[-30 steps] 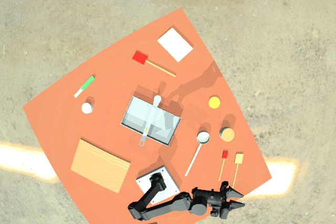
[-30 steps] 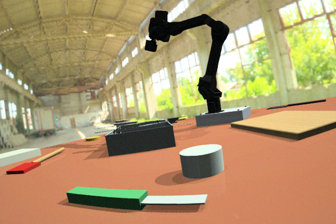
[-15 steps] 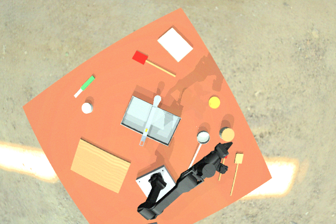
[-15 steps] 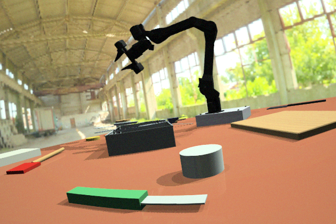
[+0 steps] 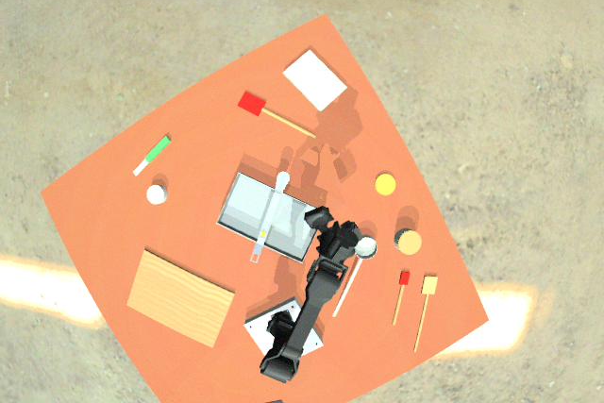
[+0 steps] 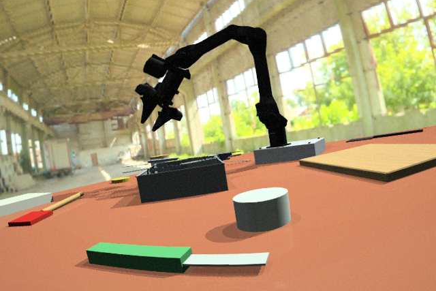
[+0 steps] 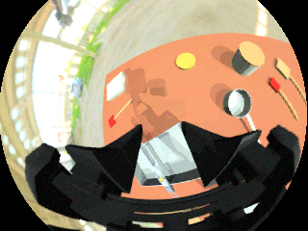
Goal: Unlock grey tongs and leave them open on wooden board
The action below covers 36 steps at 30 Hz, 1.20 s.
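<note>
The grey tongs lie across the roasting tin, arms together. Their pale rounded end sticks out past one long rim and their narrow outlined end past the other, with a small yellow mark near the latter. In the exterior view the tongs are hard to make out. The wooden board lies flat, apart from the tin. My gripper is open and empty, high above the table near the tin's right end, fingers slanting downward. The tongs are not between the fingers.
A pan with a long handle and a tan-topped cylinder stand right of the tin. A yellow disc lies beyond them. A white cylinder and a green-handled tool are on the left.
</note>
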Available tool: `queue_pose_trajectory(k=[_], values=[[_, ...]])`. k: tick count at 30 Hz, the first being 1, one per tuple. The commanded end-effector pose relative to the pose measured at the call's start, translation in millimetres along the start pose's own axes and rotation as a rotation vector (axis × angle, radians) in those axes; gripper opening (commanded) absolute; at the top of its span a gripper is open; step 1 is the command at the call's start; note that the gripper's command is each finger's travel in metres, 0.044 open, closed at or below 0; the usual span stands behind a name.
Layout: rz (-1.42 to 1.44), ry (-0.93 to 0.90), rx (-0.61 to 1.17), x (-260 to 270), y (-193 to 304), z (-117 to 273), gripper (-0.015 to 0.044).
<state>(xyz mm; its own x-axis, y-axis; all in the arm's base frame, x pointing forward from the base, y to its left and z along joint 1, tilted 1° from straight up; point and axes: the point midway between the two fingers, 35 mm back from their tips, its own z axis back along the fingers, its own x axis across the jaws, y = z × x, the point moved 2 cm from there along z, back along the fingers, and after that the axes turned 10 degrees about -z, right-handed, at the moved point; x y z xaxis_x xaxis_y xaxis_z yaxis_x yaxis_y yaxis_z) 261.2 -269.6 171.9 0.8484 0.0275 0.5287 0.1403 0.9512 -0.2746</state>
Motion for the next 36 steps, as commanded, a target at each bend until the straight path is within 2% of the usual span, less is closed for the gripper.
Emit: queue_pose_trajectory(k=[1,7,9,22,36], values=[[0.17,0.015,0.221,1.8,50.6,-20.2,0.026],[0.458,-0.018,0.621,1.2,142.8,-31.6,0.026],[0.51,-0.032,0.704,-0.1,161.2,-30.7,0.026],[0.517,-0.033,0.715,-8.4,165.3,-25.3,0.026],[0.517,-0.033,0.715,-10.0,176.8,-41.7,0.026]])
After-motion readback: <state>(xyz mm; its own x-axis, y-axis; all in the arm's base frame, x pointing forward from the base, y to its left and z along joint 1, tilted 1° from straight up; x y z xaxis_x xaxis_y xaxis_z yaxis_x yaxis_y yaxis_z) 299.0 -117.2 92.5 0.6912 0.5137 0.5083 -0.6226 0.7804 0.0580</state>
